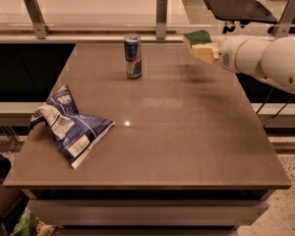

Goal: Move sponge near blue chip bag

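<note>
The white arm (265, 60) reaches in from the right, its gripper (205, 50) clamped on the sponge (196, 36) above the table's (187, 146) far side.

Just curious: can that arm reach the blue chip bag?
Probably yes: the claw, holding the sponge at the table's far right, has bare table toward the blue chip bag, the drink can aside.

My gripper (210, 51) sits at the far right above the table (187, 132), clamped on the sponge (197, 37), which covers most of it from my view; the arm (280, 63) behind it runs off the right edge; the print on the blue chip bag (71, 127) at the near left is too small for me to read; the can (132, 56) label is blurred; a green thing (27, 224) below the near-left corner is cut by the bottom edge
</note>
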Controlling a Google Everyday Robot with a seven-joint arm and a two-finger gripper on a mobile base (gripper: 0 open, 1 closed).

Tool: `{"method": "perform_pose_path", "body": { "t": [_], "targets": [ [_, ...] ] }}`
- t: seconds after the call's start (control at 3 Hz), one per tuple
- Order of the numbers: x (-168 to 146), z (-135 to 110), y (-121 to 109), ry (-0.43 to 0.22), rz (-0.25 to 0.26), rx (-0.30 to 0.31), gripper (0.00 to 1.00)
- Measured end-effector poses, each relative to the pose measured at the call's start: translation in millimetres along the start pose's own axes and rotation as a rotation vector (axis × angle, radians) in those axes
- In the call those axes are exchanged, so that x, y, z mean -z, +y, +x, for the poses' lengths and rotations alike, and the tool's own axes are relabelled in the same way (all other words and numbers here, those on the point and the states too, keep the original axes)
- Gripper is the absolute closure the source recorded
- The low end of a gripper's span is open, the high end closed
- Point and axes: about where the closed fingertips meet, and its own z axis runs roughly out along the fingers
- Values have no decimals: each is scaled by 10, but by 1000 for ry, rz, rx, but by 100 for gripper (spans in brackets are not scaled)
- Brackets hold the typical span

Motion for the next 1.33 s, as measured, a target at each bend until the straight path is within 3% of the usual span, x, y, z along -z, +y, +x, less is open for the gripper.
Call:
{"method": "perform_pose_path", "body": {
  "t": [0.67,1.0,1.33],
  "targets": [
    [515,-59,97,32,-22,14,100],
    [834,-100,285,53,-63,26,100],
    [1102,-129,545,66,-138,38,100]
  ]
}}
